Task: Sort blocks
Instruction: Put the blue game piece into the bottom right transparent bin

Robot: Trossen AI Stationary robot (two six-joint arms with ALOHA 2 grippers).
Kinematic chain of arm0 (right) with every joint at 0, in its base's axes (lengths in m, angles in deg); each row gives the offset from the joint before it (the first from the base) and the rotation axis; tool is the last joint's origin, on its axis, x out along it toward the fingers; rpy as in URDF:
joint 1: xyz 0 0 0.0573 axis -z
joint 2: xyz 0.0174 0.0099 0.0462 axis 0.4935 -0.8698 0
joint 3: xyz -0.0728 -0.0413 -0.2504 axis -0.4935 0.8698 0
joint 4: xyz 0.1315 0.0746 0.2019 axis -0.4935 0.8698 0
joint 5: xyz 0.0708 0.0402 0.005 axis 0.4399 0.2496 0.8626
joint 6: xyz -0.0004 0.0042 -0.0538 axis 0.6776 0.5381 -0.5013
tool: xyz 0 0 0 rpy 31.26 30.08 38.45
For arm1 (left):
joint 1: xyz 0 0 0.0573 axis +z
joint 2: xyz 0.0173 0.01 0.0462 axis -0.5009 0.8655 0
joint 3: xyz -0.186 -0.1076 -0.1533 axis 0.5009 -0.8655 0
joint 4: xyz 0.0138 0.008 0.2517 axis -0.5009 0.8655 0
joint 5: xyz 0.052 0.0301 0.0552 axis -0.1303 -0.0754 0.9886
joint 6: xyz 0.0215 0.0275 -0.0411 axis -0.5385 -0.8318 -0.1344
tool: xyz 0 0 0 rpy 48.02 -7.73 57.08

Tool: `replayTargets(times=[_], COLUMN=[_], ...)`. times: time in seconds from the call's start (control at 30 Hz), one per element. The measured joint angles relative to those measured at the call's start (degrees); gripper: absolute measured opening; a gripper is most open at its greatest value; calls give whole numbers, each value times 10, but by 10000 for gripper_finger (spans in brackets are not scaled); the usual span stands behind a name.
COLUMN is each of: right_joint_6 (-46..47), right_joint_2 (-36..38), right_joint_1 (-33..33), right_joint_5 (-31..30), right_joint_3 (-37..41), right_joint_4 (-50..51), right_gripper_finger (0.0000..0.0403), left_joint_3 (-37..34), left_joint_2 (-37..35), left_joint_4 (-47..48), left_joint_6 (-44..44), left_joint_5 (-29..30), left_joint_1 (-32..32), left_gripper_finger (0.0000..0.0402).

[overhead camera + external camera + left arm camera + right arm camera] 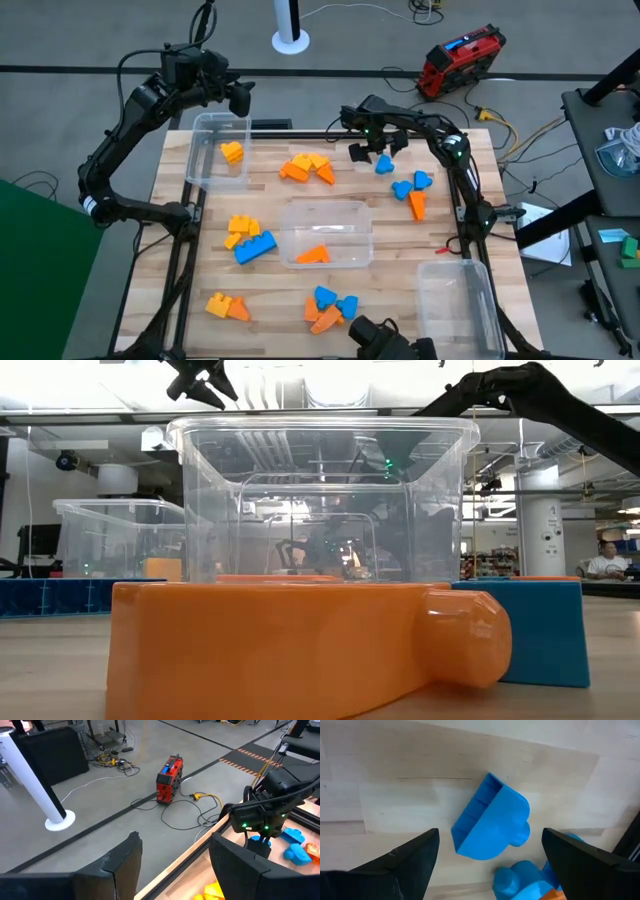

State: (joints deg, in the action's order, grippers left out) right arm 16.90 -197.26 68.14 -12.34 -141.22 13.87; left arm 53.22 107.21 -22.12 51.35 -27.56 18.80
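The right end effector (487,852) hangs with its fingers spread wide above a rounded blue block (492,822), which lies on the bare worktop (395,780) in the gap between them, touched by neither. Just beside that block, towards the wrist, a second blue piece (520,877) and an orange corner are cut off at the frame edge, so their shapes cannot be made out. From above, this end effector (368,152) is mostly dark and hard to separate from its arm.

The left end effector (175,865) is held above the far left corner of the worktop, its fingers spread and pinching nothing; below it stands a clear bin (218,150) holding one yellow block (232,152).

Three clear bins show from above: that one, a middle bin (327,232) with one orange wedge (313,254), and a near-right bin (456,300) partly cut off by the frame.

Loose blocks lie in clusters well away from the left end effector, and overlapping pieces make an exact count uncertain: roughly five yellow and orange ones (307,167) between the two arms, three blue and one orange (412,190) beside the right arm, yellow ones with a blue brick (254,247), a yellow-orange pair (227,306), and a blue-orange heap (330,308) at the near edge.

In the low view an orange block (290,645) fills the foreground and hides most of the worktop. No writing is readable.
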Motion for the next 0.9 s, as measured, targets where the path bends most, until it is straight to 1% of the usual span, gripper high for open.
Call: replayTargets(times=[0.6, 0.77, 0.9], right_joint_6=[5, 7, 2], right_joint_2=[0, 0, 0], right_joint_1=[0, 0, -2], right_joint_5=[-14, -9, 2], right_joint_3=[4, 4, 2], right_joint_4=[-5, -5, 0], right_gripper_finger=[343, 341, 330], left_joint_3=[0, 0, 0], left_joint_2=[0, 0, 0], left_joint_4=[0, 0, 0], left_joint_6=[-4, -4, -5], left_joint_5=[3, 3, 3], left_joint_1=[0, 0, 0], left_gripper_finger=[207, 207, 207])
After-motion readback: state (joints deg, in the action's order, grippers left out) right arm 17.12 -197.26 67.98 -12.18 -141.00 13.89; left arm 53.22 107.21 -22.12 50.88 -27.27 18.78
